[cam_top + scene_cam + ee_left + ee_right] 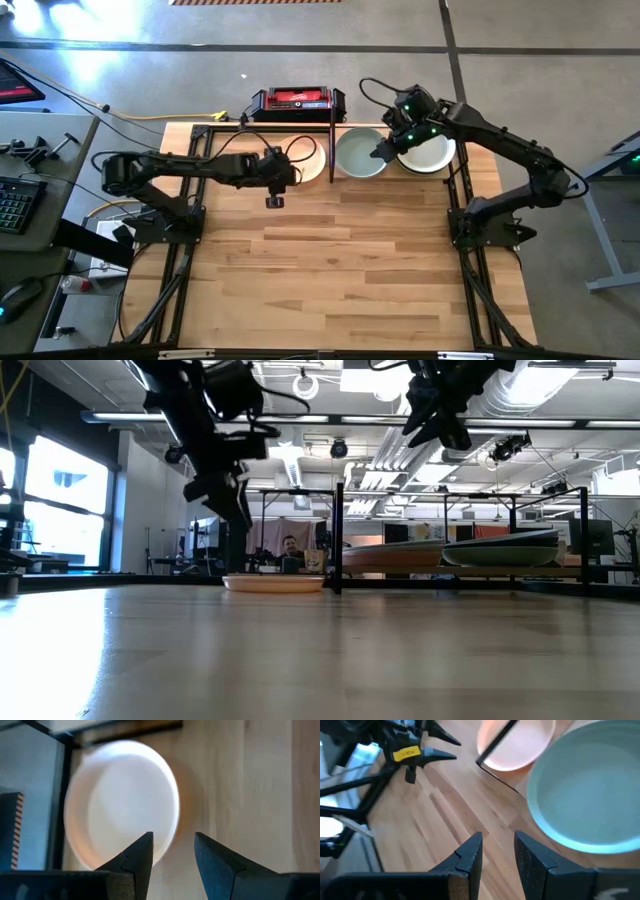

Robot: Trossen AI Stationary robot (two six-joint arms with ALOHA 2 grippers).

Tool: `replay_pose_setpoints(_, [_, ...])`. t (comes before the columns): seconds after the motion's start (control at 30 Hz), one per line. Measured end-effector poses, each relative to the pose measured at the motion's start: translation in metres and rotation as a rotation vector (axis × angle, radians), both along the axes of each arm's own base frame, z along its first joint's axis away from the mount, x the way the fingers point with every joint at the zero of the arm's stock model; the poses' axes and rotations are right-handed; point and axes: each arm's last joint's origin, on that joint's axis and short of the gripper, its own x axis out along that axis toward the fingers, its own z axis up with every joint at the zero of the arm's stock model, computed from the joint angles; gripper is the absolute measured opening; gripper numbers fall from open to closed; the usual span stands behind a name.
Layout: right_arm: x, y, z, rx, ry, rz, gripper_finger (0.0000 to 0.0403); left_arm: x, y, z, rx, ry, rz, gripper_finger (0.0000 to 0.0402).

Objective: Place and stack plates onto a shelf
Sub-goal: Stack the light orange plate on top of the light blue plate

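A cream plate (303, 160) lies at the far edge, just left of the shelf's black upright divider (332, 150); it also shows in the left wrist view (120, 800). A pale green plate (360, 153) and an off-white plate (428, 152) lie right of the divider. In the low view these two show raised, as stacks (450, 552). My left gripper (275, 196) is open and empty, above the table just near of the cream plate. My right gripper (384, 150) is open and empty, high above the right part of the green plate.
A red-and-black box (297, 101) stands behind the shelf. The shelf's black rod frame (512, 500) rises over the plates. Bare wooden tabletop (340, 260) stretches toward the near edge. A person (290, 546) shows far behind the table in the low view.
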Motion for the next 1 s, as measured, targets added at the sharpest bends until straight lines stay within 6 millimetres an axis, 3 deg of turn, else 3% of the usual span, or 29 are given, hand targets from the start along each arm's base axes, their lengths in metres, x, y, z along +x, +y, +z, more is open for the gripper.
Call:
replay_pose_setpoints(0.57, [0.003, 0.01, -0.002, 0.009, 0.048, 0.001, 0.0094, 0.019, 0.025, -0.064, -0.013, 0.183, -0.023, 0.0133])
replay_pose_setpoints(0.87, [0.003, 0.01, -0.002, 0.009, 0.047, 0.001, 0.0094, 0.018, 0.033, -0.074, -0.052, 0.201, -0.011, 0.0131])
replay_pose_setpoints(1.0, [0.003, 0.01, -0.002, 0.008, 0.047, 0.002, 0.0094, 0.018, 0.032, -0.074, -0.056, 0.201, -0.015, 0.011])
